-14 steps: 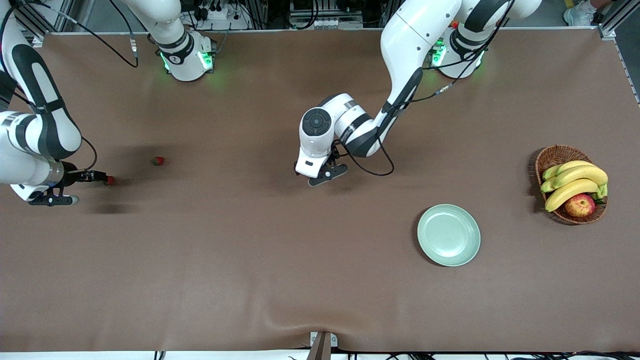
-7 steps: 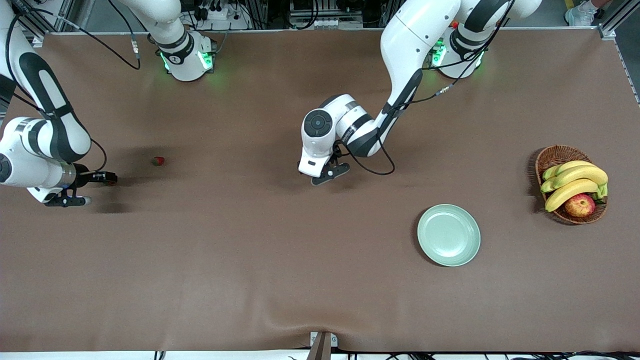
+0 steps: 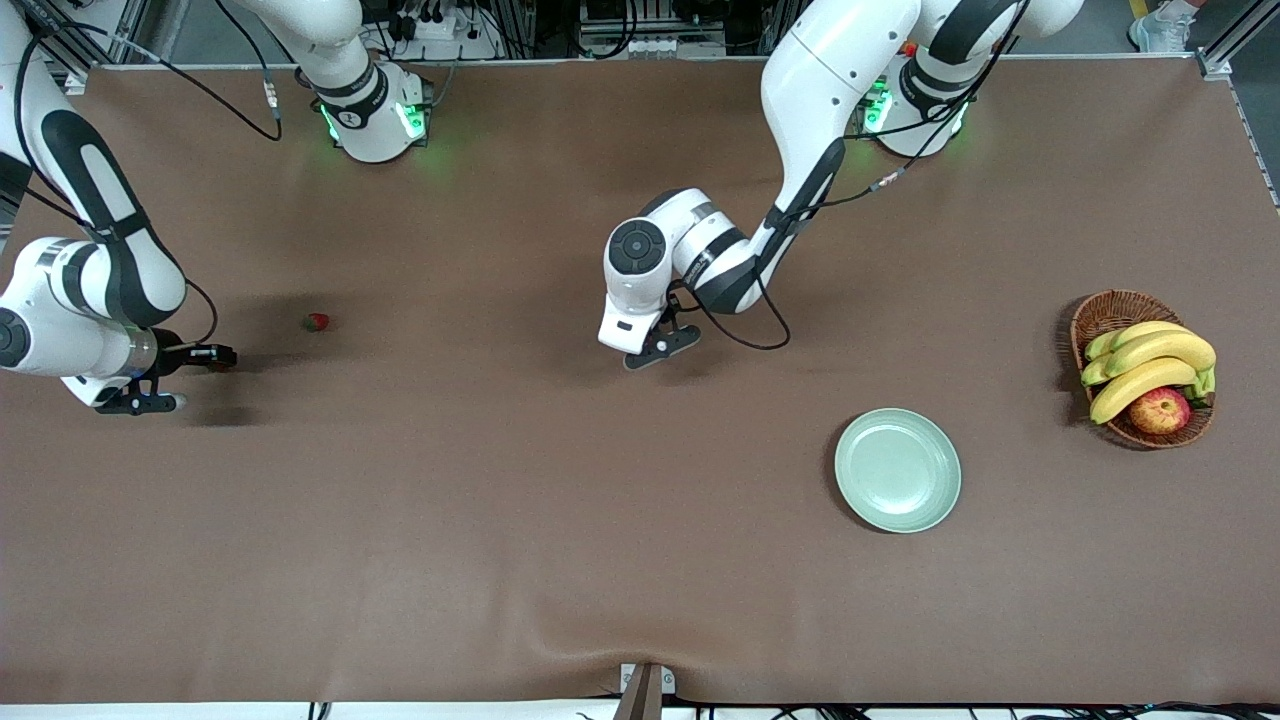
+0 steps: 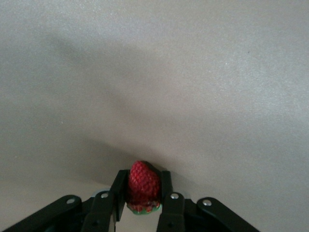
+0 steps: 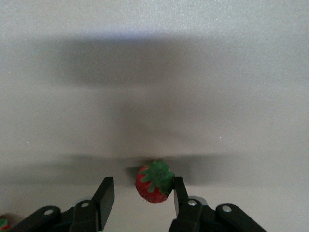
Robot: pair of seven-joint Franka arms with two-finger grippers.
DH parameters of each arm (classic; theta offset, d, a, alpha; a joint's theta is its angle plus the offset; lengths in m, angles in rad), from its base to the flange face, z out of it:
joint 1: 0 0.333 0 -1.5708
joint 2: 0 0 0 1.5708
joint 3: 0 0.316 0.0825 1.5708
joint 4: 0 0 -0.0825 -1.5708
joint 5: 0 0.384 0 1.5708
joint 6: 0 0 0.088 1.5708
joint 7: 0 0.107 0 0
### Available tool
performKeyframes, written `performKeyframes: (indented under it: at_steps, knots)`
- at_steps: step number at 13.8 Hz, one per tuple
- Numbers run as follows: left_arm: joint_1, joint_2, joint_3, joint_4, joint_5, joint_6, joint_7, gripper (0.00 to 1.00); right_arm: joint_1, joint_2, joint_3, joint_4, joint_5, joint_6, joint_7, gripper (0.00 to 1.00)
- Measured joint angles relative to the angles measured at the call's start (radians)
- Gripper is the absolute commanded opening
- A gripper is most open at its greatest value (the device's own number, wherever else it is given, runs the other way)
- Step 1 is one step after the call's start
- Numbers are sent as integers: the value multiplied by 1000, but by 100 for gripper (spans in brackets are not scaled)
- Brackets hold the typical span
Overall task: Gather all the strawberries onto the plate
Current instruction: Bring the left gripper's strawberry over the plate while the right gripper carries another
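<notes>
Between the fingers of the left gripper (image 4: 143, 175) one strawberry (image 4: 143, 187) was clamped, both pads pressed against its red sides, its tip pointing away from the wrist and its green cap toward it. That gripper hung low over the middle of the brown table cover (image 3: 480, 520).

The right gripper (image 5: 142, 182) stood partly open around a second strawberry (image 5: 153, 185): the berry touched one finger (image 5: 177, 193), while a clear gap separated it from the other finger, so it was not gripped. This berry sat on the cover at the right arm's end of the table, cap up.

A third strawberry (image 3: 316, 322) lay loose on the cover near the right gripper (image 3: 215, 356), farther from the front camera than the berry between that gripper's fingers. That made three strawberries, all well apart from the plate.

The single pale green plate (image 3: 898, 470) sat toward the left arm's end of the table. One wicker basket (image 3: 1105, 312) stood closer still to that end, farther from the camera than the plate, holding one apple (image 3: 1160, 410) and a bunch of bananas (image 3: 1150, 365) whose number could not be told
</notes>
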Motion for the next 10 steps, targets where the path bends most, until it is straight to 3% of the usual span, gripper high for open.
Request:
performKeyframes:
  at_steps: [3, 6, 10]
  knots:
    - [5, -9, 1, 4, 0, 3, 0, 0, 0, 2, 0, 0, -1, 0, -1, 1]
    - [66, -75, 10, 18, 0, -11, -1, 0, 0, 2, 2, 1, -3, -2, -2, 0]
    - [281, -188, 15, 17, 5, -87, 71, 0, 13, 1, 16, 60, -4, -104, -2, 0]
